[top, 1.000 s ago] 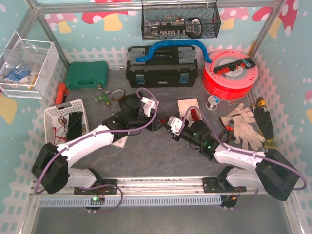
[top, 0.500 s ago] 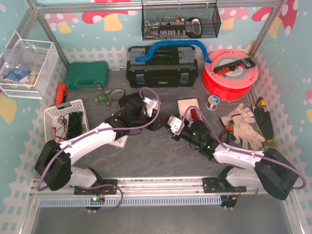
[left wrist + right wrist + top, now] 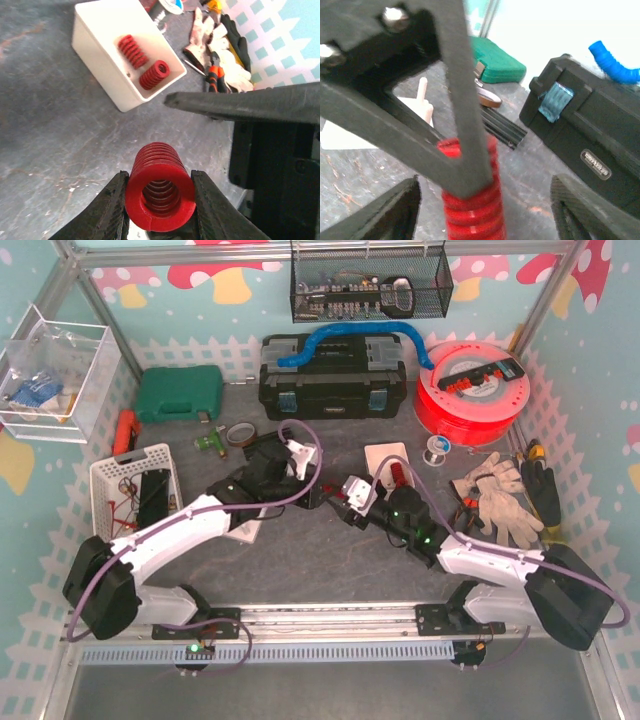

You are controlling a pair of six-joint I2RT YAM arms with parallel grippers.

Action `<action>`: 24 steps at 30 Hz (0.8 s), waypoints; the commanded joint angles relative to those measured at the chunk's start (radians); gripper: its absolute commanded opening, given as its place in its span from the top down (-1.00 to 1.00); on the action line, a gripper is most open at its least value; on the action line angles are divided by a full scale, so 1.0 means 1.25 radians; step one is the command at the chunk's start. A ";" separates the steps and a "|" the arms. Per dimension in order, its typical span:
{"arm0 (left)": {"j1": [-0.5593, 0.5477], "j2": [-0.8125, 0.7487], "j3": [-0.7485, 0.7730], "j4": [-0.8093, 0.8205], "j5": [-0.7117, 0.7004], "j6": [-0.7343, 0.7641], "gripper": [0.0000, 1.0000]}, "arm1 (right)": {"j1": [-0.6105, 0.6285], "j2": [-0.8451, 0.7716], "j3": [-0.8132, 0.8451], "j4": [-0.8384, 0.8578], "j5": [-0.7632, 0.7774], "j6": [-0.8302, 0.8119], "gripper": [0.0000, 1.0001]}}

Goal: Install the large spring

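The large spring (image 3: 160,192) is a thick red coil, and my left gripper (image 3: 159,200) is shut on its sides, well above the grey table. In the right wrist view the same spring (image 3: 472,215) stands between the fingers of my right gripper (image 3: 485,210), which is open with a gap on both sides. One left finger (image 3: 455,100) crosses in front of the coil there. From above, the left gripper (image 3: 318,490) and right gripper (image 3: 345,498) meet tip to tip at the table's middle, and the spring is hidden between them.
A white bin (image 3: 100,55) holding two smaller red springs (image 3: 132,50) lies beyond the grippers. Work gloves (image 3: 495,495), a red spool (image 3: 470,390), a black toolbox (image 3: 330,375), a green case (image 3: 178,393) and a white basket (image 3: 135,490) surround the work spot. A black rail (image 3: 505,127) lies behind the spring.
My right gripper has opened and let go of the spring. The left gripper has closed on it. Both arms have stayed in nearly the same place.
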 commanded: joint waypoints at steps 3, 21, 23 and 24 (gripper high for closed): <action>0.032 -0.077 0.017 -0.089 -0.113 0.022 1.00 | 0.003 -0.087 0.016 -0.085 0.105 0.074 -0.62; 0.301 -0.074 0.123 -0.365 -0.413 0.116 1.00 | 0.002 -0.201 -0.049 -0.107 0.269 0.277 -0.97; 0.329 -0.048 0.135 -0.380 -0.446 0.138 1.00 | 0.002 -0.205 -0.057 -0.108 0.296 0.283 -0.97; 0.347 -0.026 0.144 -0.394 -0.456 0.146 1.00 | 0.002 -0.206 -0.058 -0.111 0.305 0.283 -0.97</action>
